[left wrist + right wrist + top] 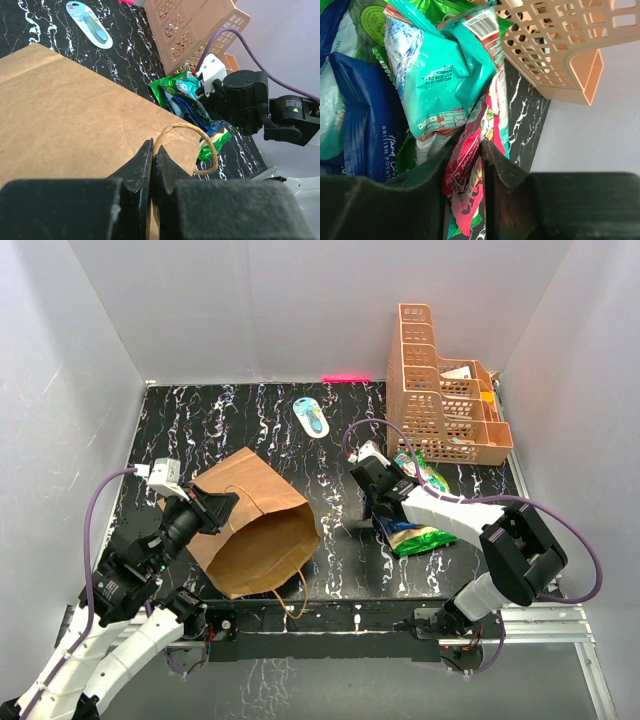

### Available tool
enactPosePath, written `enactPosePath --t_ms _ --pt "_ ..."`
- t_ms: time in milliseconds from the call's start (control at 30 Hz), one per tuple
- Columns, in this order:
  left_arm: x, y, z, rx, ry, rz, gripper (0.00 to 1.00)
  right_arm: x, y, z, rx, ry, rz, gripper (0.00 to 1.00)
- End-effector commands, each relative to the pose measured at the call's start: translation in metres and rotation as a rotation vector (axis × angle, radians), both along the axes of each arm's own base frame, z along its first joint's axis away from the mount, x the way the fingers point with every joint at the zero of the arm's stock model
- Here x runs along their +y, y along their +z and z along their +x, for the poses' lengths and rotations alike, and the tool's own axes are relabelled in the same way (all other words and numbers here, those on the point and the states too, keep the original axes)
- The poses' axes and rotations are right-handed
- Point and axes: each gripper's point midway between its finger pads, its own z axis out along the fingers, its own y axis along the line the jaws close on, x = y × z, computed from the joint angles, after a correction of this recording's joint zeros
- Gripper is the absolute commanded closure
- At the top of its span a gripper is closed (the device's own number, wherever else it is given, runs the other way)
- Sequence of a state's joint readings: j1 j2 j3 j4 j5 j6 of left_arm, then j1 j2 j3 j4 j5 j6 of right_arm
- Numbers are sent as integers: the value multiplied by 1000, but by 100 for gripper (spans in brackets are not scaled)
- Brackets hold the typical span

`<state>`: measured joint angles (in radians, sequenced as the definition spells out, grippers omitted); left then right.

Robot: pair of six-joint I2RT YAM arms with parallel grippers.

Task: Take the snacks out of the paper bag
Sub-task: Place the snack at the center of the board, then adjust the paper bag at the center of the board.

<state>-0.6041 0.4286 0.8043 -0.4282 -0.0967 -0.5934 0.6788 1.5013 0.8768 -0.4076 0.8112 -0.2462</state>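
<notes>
The brown paper bag lies on its side at the near left, its mouth towards the front edge. My left gripper is shut on the bag's twisted handle; in the left wrist view the gripper pinches the bag's handle. Several snacks lie in a pile on the table right of the bag. My right gripper is at that pile. In the right wrist view the right gripper is opening around a red/pink packet, beside a teal packet and a blue one.
An orange lattice basket stands at the back right, close behind the snack pile; it also shows in the right wrist view. A small blue-white oval object lies at the back middle. White walls enclose the black marbled table.
</notes>
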Motion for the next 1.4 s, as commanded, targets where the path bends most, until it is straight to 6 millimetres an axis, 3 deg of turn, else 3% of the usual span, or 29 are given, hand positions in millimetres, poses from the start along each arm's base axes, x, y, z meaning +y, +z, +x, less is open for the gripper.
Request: enactPosePath --t_ms 0,367,600,933,1000,1100,1167,1267,1367 --pt "3 11 0 -30 8 -6 100 24 -8 -6 43 20 158 68" --pt "2 11 -2 -26 3 -13 100 31 -4 -11 21 38 257 46" --pt "1 12 -3 -25 -4 -20 100 32 26 -13 -26 52 311 32" --pt "-4 5 -1 -8 -16 -17 100 62 73 -27 -50 246 509 18" --pt "-5 1 0 3 -18 -14 100 81 84 -34 -34 350 589 17" --pt "-5 -4 0 19 -16 -13 100 129 103 -63 -9 644 710 19" --pt "-4 -8 -1 32 -13 -13 100 165 119 -92 -28 868 770 19" --pt "-3 -14 -5 44 -18 -9 100 212 132 -154 -48 1254 772 20" --pt "-1 -15 -11 38 -36 -6 100 246 135 -199 -136 1530 747 20"
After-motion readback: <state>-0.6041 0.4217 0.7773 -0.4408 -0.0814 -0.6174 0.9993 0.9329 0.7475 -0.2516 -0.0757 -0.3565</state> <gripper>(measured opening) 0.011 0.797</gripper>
